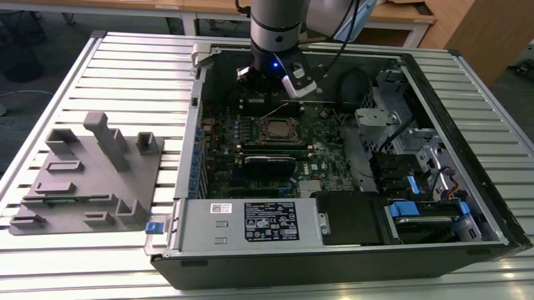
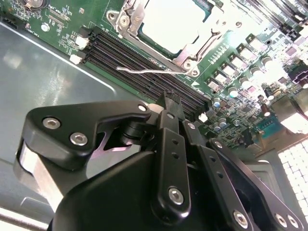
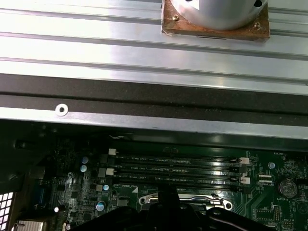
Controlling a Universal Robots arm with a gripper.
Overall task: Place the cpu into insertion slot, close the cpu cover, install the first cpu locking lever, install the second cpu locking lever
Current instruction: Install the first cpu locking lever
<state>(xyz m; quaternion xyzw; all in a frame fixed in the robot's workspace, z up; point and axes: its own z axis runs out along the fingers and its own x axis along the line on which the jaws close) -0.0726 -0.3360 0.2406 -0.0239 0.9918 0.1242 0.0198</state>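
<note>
The cpu (image 2: 171,21) lies flat in the insertion slot (image 1: 279,129), its pale metal top showing. The silvery cpu cover (image 2: 192,54) lies down around it as a frame. A thin wire locking lever (image 2: 144,71) stands free beside the socket, along the memory slots. In the exterior view it shows as a thin raised wire (image 1: 274,113). My gripper (image 2: 169,102) hangs just behind the socket, over the memory slots, with its fingers together and nothing between them. In the exterior view the gripper (image 1: 269,87) is at the back of the case, above the board.
The open computer case (image 1: 196,125) lies on a slatted metal table (image 1: 125,75). Black memory slots (image 3: 175,168) run between my gripper and the case wall. A power supply (image 1: 250,222) and drive bays (image 1: 417,206) fill the front. A grey fixture block (image 1: 84,175) stands at the exterior view's left.
</note>
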